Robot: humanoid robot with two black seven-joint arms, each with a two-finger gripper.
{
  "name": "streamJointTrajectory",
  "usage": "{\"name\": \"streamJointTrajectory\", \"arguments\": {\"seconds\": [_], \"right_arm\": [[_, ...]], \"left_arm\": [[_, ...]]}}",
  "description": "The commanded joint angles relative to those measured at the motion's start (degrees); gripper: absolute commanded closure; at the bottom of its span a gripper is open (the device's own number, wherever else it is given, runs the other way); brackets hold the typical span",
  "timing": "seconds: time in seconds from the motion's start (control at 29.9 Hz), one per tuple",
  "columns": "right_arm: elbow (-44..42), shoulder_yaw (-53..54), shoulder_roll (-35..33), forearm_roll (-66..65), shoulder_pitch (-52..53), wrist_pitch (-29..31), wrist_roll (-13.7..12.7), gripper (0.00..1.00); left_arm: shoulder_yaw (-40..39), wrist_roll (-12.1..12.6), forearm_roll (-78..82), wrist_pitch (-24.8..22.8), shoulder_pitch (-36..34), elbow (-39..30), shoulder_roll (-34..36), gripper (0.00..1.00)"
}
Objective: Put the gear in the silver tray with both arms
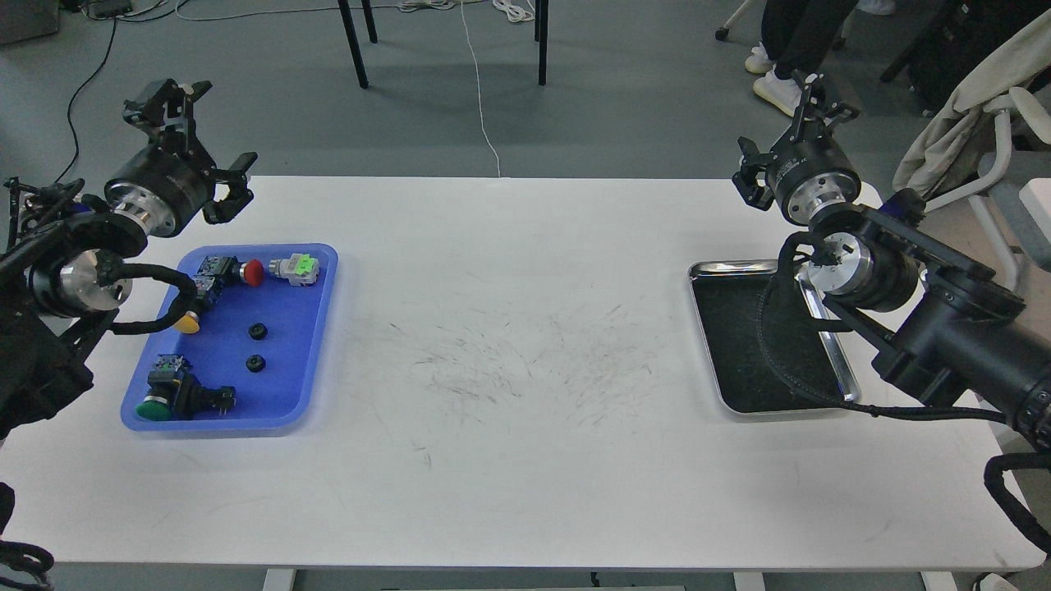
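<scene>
Two small black gears (258, 331) (255, 362) lie in the middle of a blue plastic tray (316, 345) at the table's left. At the right side sits the silver tray (704, 328), its dark scuffed bottom bare; my right arm's elbow covers its right rim. My left gripper (201, 139) hangs open above the table's far left corner, behind the blue tray, with nothing between its fingers. Over the far right edge, behind the silver tray, my right gripper (786, 135) is raised and open, also holding nothing.
The blue tray also holds push-button switches: a red one (253, 272), a green-and-white one (297, 268), a yellow one (188, 322) and a green one (160, 400). A scuffed white tabletop (509, 353) lies between the trays. Chair legs and a person's feet stand beyond the table.
</scene>
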Motion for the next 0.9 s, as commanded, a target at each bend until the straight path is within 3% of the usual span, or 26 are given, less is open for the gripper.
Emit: {"name": "streamJointTrajectory", "arguments": {"seconds": [0.0, 0.13, 0.87], "right_arm": [[0.0, 0.0, -0.1, 0.1, 0.0, -0.3, 0.0, 0.01], [0.1, 0.0, -0.4, 0.1, 0.0, -0.3, 0.0, 0.01], [-0.1, 0.1, 0.2, 0.0, -0.2, -0.3, 0.0, 0.01]], "left_arm": [[0.0, -2.0, 1.8, -0.1, 0.0, -1.1, 0.4, 0.01], [-0.1, -3.5, 2.9, -0.8, 0.1, -1.0, 0.5, 0.01], [-0.5, -3.1, 3.2, -2.8, 0.6, -0.3, 0.0, 0.01]]}}
